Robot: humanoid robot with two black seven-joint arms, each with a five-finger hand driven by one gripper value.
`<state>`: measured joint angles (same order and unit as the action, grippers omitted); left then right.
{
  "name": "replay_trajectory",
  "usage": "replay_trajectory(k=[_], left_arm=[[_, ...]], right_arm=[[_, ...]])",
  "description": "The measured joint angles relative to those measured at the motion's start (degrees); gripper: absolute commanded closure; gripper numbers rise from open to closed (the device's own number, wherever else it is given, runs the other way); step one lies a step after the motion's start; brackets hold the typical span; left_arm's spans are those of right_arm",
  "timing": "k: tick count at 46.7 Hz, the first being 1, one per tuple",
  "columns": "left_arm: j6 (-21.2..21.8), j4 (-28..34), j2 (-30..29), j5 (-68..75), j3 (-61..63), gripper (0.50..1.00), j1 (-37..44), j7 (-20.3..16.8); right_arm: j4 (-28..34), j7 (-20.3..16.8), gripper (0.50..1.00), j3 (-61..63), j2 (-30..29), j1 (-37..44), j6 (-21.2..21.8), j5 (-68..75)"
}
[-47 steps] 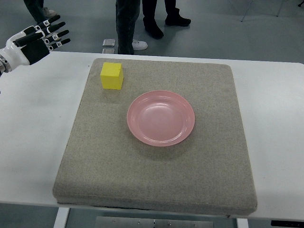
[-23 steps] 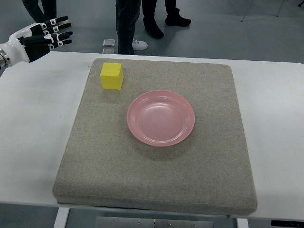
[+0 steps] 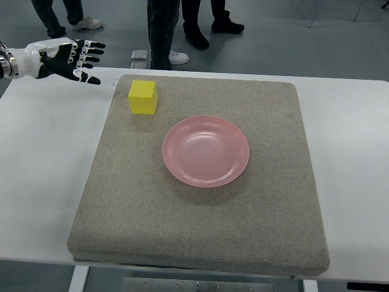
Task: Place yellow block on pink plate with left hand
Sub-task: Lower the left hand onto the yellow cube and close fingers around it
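Reaching in at the upper left of the frame, the left hand (image 3: 64, 58) hangs with fingers spread, holding nothing. The block (image 3: 143, 97) sits on the mat (image 3: 200, 231), upper left of the plate (image 3: 205, 151).

One yellow block (image 3: 143, 97) and one pink plate (image 3: 205, 151) — both on a single grey mat (image 3: 200, 231), which lies on one white table (image 3: 42, 170). One robot hand (image 3: 64, 58) shows at the far left corner. Beyond the far edge — legs of three people, and two small metal squares on the floor.
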<state>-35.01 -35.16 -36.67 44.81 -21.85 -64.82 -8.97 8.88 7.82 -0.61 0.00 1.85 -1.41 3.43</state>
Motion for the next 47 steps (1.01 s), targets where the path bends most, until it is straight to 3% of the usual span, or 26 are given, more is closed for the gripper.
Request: replay_trajectory(k=[12,34,47], left_arm=[[1.0,-0.1,4.3,11.8,2.1,0.506,-4.6,0.0],[13.0,1.1,14.8,24.9,9.7,0.506,-5.3,0.2],[15.5,7.7,20.9,31.5,9.9,0.506,-5.4,0.5]], right_arm=[[0.0,0.0,0.576,0.0,0.0,0.0,0.0,0.0],[0.0,0.0,0.576,0.0,0.0,0.0,0.0,0.0],[0.0,0.0,0.576,0.0,0.0,0.0,0.0,0.0]])
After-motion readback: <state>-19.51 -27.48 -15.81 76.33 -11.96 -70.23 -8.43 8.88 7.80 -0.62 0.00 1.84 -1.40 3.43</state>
